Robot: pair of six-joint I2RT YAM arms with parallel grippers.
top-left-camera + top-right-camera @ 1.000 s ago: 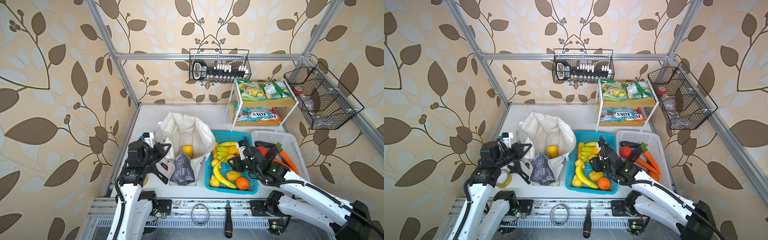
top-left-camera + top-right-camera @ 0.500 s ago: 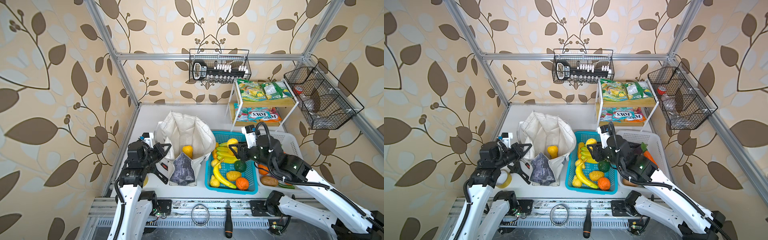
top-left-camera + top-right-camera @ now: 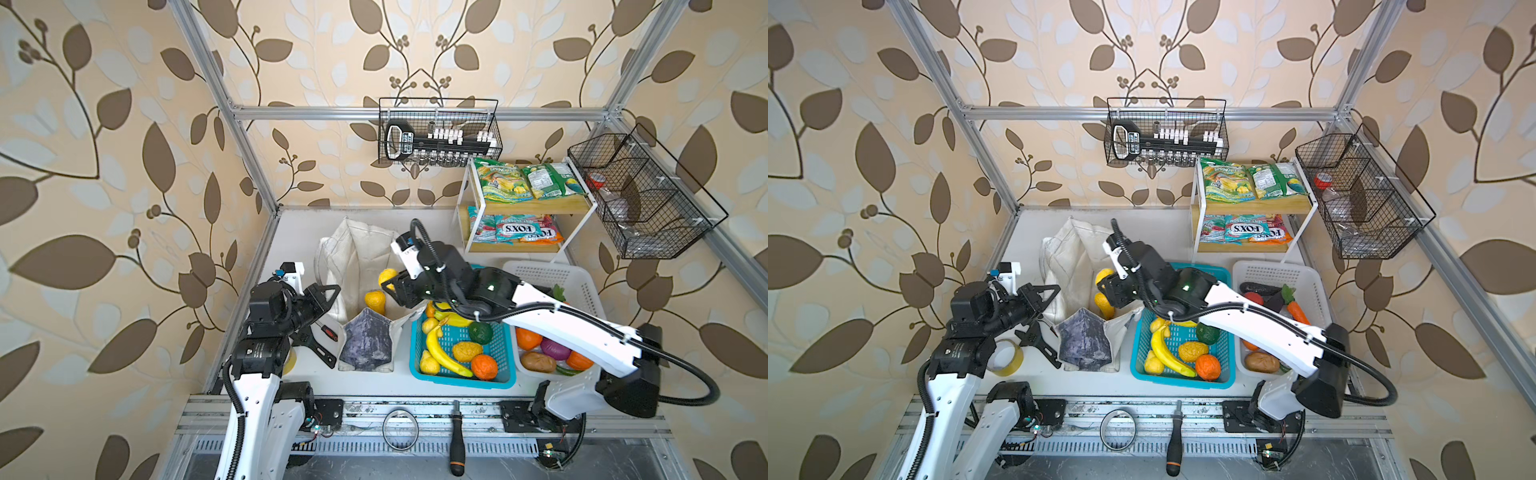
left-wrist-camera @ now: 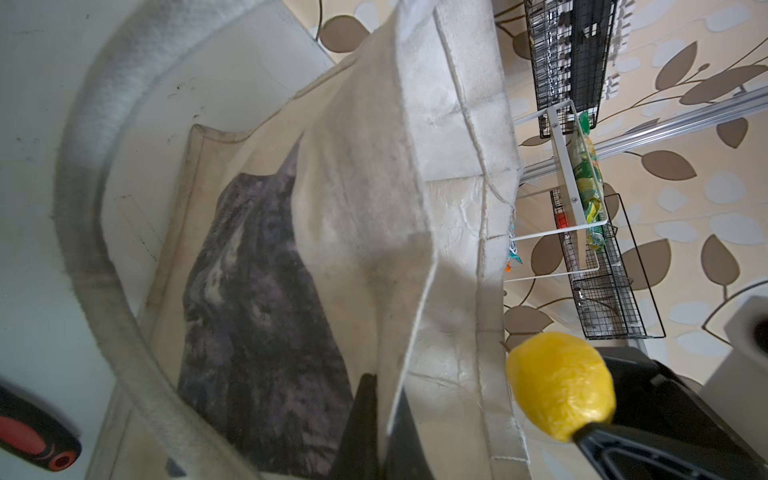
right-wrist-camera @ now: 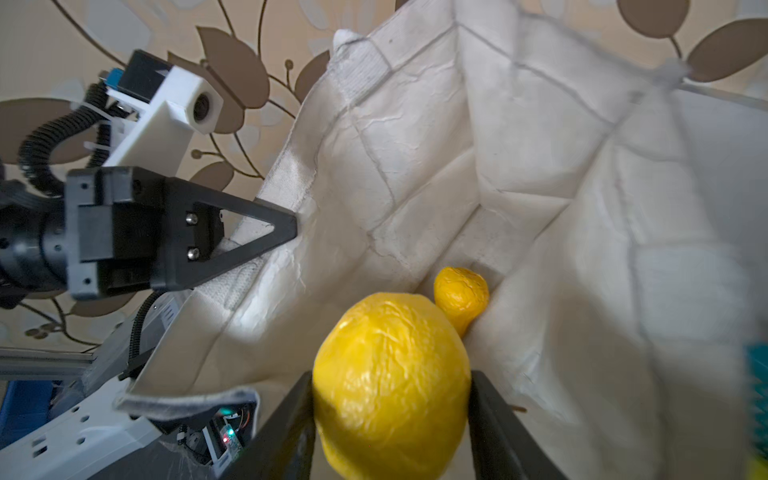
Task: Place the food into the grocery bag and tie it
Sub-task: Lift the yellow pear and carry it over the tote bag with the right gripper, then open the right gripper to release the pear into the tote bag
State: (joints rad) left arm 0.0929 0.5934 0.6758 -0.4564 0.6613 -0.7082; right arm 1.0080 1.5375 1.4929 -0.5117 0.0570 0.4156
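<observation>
While the left gripper pinched the rim of the grocery bag, jaws closed on the cloth, the bag stood open on the left half of the worktop. It stood near the left edge, just beside the blue basket. Bare worktop showed behind the bag toward the back edge, and a narrow strip ran along the front edge before the baskets.

The right gripper hung over the bag's mouth, clamped on a yellow toy fruit held between both fingers. A second yellow fruit lay deep inside the bag against its wall.

In both top views the right arm covered the bag's right rim and the back of the blue basket. The bag's floor was mostly hidden by folds. The right wrist view blurred toward one side, so the cloth there was hard to read.

The right arm rose from the front right corner and stretched across both baskets toward the left. The left arm rose from the front left corner, its gripper roughly level and pointing at the bag.

The carrot lay in the white basket by the right edge. Two snack packets sat on the upper tier of the shelf at the back right corner.
</observation>
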